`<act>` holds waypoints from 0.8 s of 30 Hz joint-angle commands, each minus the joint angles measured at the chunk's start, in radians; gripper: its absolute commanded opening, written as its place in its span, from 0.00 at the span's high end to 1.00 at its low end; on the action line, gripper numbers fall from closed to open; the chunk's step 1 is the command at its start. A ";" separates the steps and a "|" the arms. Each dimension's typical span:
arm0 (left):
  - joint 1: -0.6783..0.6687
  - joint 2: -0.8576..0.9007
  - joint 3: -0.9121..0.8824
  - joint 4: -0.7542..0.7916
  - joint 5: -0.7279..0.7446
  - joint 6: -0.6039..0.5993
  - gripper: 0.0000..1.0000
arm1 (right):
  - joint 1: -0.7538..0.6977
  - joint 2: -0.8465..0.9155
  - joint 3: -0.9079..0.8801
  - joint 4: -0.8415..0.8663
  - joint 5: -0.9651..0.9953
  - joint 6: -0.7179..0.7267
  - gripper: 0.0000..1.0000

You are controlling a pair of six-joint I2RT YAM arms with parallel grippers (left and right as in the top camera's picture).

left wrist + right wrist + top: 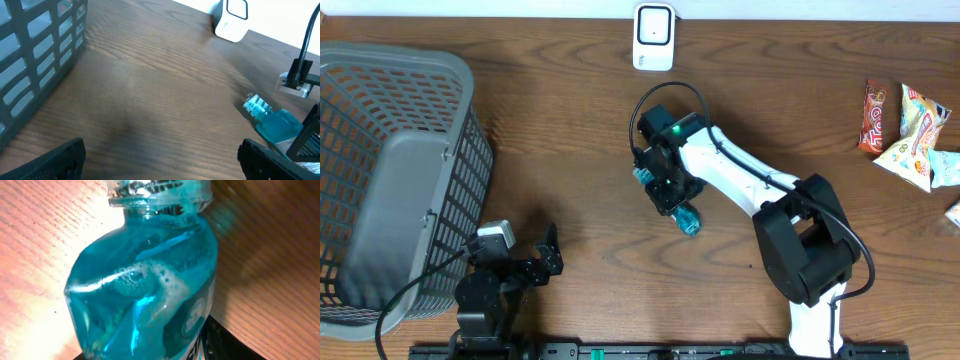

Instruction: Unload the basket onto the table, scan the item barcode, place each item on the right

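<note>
The blue bottle (687, 218) lies on its side near the middle of the table (570, 120). Its long axis runs on a diagonal, with the cap end toward the scanner (653, 37) and the base end toward the front edge. The right gripper (668, 192) is set directly over its mid-body, so the bottle fills the right wrist view. The fingers are pinching it. The left gripper (552, 252) is parked well apart by the basket (390, 170) with its fingers spread wide and empty, so the right arm is clearly the nearer. Bare wood lies between bottle and scanner, which is judged room enough for carrying it there. The snack packets (910, 125) stay far off to the side.
</note>
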 commanded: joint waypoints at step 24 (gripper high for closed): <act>-0.002 0.000 -0.014 -0.016 0.012 0.013 0.02 | -0.036 0.002 0.011 0.037 -0.210 -0.031 0.69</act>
